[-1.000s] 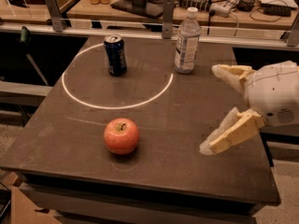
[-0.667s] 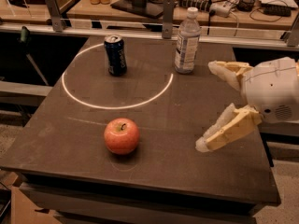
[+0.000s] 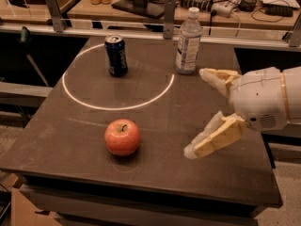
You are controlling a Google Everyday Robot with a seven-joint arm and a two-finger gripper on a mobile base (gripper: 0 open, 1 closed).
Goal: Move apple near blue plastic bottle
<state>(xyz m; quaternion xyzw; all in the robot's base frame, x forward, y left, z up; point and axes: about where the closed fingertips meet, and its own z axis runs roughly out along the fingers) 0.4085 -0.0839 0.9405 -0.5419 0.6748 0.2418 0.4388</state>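
Note:
The red-orange apple sits on the dark table near its front edge, left of centre. The blue plastic bottle, clear with a white cap and pale label, stands upright at the back of the table, right of centre. My gripper is at the right side of the table, well above its surface, with its two cream fingers spread wide and nothing between them. It is to the right of the apple, a hand's width away, and in front of the bottle.
A dark blue soda can stands at the back left, inside a white circle marked on the table. A rail with metal posts runs behind the table. A bench with cables and small bottles lies beyond it.
My gripper has moved slightly left, toward the apple, still open. The apple, bottle and can have not moved.

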